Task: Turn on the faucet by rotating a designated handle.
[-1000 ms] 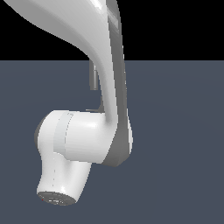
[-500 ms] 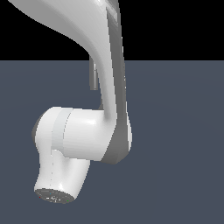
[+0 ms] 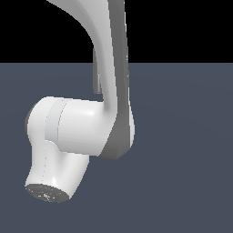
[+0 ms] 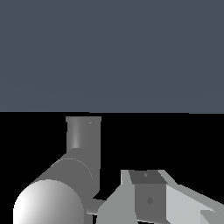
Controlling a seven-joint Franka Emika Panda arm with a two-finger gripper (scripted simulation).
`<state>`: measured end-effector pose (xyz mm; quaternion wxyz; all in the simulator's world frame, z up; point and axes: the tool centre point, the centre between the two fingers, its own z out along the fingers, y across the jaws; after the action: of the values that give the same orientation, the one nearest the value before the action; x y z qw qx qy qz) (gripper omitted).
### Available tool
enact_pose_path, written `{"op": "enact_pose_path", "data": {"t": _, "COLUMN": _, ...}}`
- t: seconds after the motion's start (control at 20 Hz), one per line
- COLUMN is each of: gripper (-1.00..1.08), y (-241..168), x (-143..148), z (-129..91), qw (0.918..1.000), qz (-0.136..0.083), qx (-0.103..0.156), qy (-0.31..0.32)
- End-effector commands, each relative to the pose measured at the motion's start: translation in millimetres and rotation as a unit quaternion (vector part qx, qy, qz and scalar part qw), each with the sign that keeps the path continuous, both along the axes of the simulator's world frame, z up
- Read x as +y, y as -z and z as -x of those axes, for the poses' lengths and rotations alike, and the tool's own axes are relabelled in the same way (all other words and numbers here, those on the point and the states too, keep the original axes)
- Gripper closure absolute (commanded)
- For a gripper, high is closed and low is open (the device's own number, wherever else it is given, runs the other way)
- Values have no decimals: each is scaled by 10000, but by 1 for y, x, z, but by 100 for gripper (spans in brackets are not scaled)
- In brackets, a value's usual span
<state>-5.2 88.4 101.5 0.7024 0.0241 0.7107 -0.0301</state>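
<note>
Faucet [image 4: 81, 164] fills only the lower left of the wrist view close up, its grey tube beside a blocky grey part [image 4: 148, 199]. Exterior view shows only a faucet sliver behind the arm [image 3: 113, 91]. Gripper state: cannot tell.

Smooth grey metallic faucet [image 4: 65, 183] (satin sheen), glossy white arm [image 3: 82, 132].

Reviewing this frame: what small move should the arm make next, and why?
Probably a small advance toward the faucet. The wrist view shows its grey tube close ahead and one pincer finger beside it, but no clear contact, and the handle can't be picked out.
</note>
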Motion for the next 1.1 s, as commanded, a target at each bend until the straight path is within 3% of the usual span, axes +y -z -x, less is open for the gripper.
{"op": "enact_pose_path", "data": {"t": 0.0, "gripper": 108, "y": -4, "x": -1, "z": 0, "qw": 10000, "qz": -1, "qx": -5, "qy": -2}}
{"op": "enact_pose_path", "data": {"t": 0.6, "gripper": 108, "y": -48, "x": -14, "z": 1, "qw": 10000, "qz": -7, "qx": -52, "qy": -27}}
{"op": "enact_pose_path", "data": {"t": 0.65, "gripper": 108, "y": -48, "x": -14, "z": 1, "qw": 10000, "qz": -7, "qx": -52, "qy": -27}}
{"op": "enact_pose_path", "data": {"t": 0.7, "gripper": 108, "y": -27, "x": -15, "z": 2, "qw": 9999, "qz": -5, "qx": 117, "qy": -11}}
{"op": "enact_pose_path", "data": {"t": 1.05, "gripper": 108, "y": -48, "x": -38, "z": 3, "qw": 10000, "qz": -7, "qx": 25, "qy": -21}}
